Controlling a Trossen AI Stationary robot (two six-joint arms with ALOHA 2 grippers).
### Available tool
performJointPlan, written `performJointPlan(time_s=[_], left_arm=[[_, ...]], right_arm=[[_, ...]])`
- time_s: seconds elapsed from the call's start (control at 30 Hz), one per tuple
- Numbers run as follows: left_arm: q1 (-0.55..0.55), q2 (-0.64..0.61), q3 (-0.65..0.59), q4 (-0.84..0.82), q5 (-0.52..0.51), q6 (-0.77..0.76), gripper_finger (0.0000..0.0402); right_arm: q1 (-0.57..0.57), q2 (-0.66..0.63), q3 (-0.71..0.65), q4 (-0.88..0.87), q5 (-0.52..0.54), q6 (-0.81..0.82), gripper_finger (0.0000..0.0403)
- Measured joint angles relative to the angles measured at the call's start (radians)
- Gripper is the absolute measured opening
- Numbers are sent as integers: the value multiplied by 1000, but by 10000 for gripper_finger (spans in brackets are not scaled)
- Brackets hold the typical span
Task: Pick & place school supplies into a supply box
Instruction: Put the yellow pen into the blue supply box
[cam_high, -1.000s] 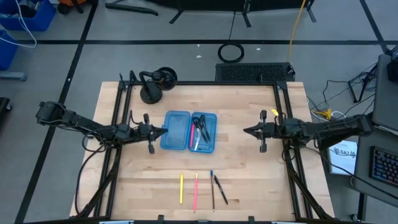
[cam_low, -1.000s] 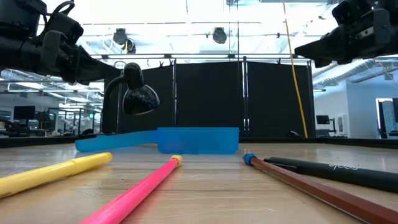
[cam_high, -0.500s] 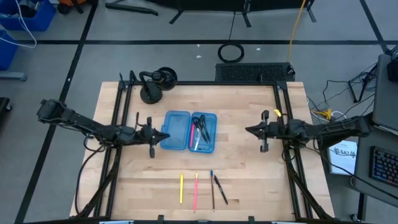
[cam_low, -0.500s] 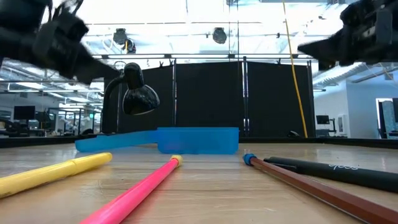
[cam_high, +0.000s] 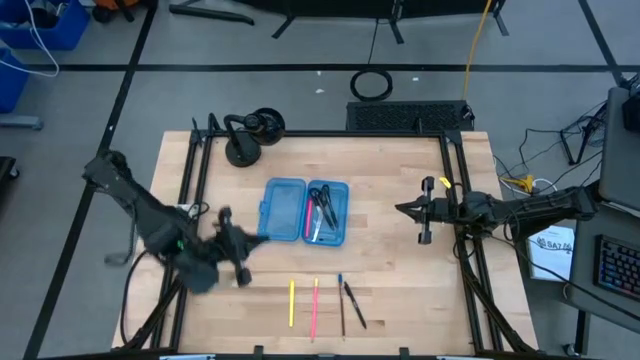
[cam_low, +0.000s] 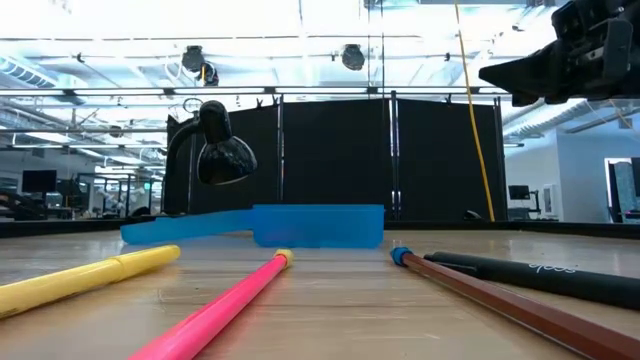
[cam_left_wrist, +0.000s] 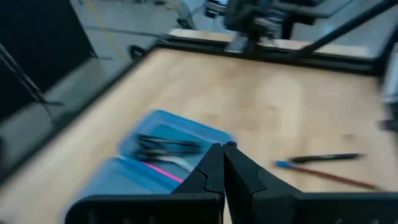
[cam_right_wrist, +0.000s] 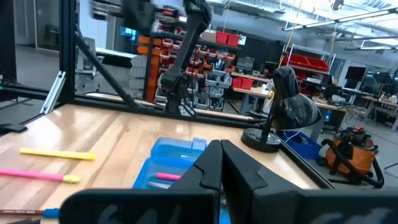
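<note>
The supply box (cam_high: 305, 210) lies open on the table's middle, a translucent blue hinged case. Its right half (cam_high: 327, 212) holds black-handled scissors and a few pens; its left half (cam_high: 283, 208) looks bare. A yellow pen (cam_high: 292, 302), a pink pen (cam_high: 314, 307), a blue-tipped pencil (cam_high: 341, 303) and a black pen (cam_high: 355, 305) lie flat near the near edge. My left gripper (cam_high: 255, 245) hangs shut, left of the box and nearer the near edge; its wrist view shows the box (cam_left_wrist: 161, 149). My right gripper (cam_high: 400, 210) hovers shut to the right of the box.
A black round-based lamp (cam_high: 245, 135) stands at the far left corner, behind the box. Black frame rails (cam_high: 190, 200) run along both table sides. Bare wood lies between the box and the row of pens, and right of the box.
My left arm has swung quickly toward the table's near edge and out of the low view, its gripper going from beside the box's left half to a spot nearer the pens. My right gripper has barely moved. Box and pens have stayed put.
</note>
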Motion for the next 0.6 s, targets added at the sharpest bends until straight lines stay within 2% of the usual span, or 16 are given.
performJointPlan(time_s=[0.27,0.4,0.53,0.6], left_arm=[[-100,420,375,-158,53,-345,2],[-100,628,612,-386,110,-668,1],[-64,797,767,-644,267,-1067,1],[-38,857,803,-704,389,-1227,1]], right_arm=[[0,1,-1,4,0,0,0],[0,0,-2,0,0,0,0],[0,0,-2,-11,0,-3,0],[0,0,-2,-10,0,-6,0]])
